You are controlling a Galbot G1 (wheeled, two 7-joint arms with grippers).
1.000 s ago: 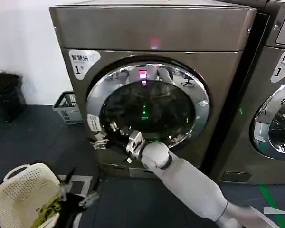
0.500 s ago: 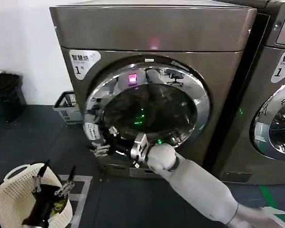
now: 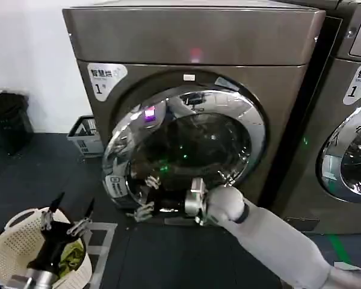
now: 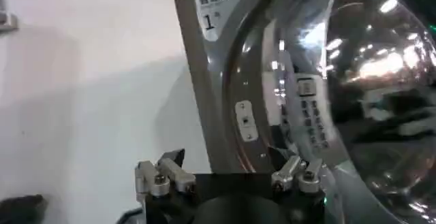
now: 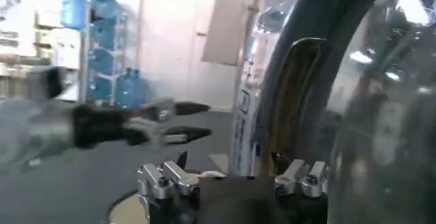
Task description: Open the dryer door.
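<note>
Gleaming, the round chrome-rimmed dryer door (image 3: 180, 150) stands ajar; right gripper (image 3: 145, 208) fingers apart at its rim.

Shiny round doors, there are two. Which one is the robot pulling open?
The dryer door on the machine marked 1 in the middle. Its left edge tilts out from the front, with the right gripper at its lower rim. The other door, far right, sits flat and shut.
</note>
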